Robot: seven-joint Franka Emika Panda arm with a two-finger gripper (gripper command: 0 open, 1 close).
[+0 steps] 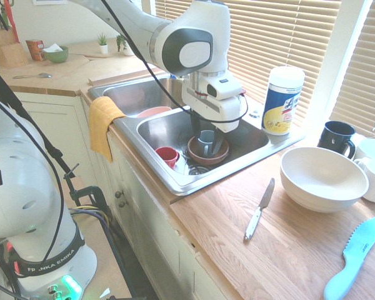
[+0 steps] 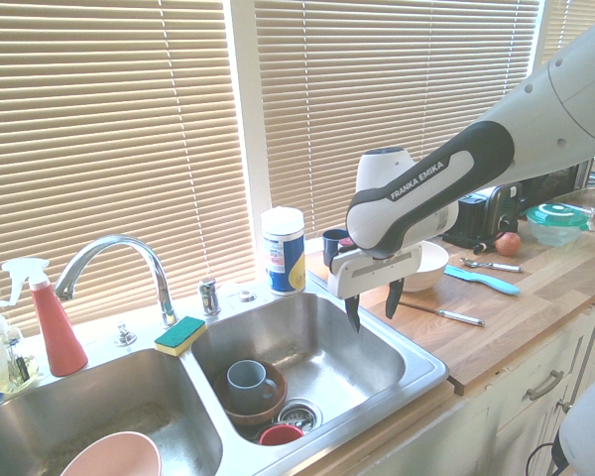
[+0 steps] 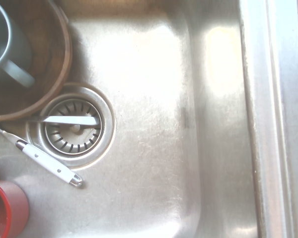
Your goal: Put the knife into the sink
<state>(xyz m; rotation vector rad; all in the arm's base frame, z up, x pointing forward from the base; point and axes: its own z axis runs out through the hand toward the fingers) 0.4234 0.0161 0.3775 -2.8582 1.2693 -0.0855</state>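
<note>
The tool [image 2: 374, 309], its two dark fingers apart with nothing between them, hangs above the stainless steel basin [image 2: 307, 347]. The slim knife with a silver metal blade and whitish handle [image 1: 259, 211] lies flat on the wood-grained bench [image 1: 203, 219]. The task looks to be at the approach; next, the tool should travel to the knife and pinch its narrow, smooth handle.

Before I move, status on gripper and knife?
Gripper open and empty above the right-hand basin in the second exterior view. Knife on the counter, not in the sink.
</note>
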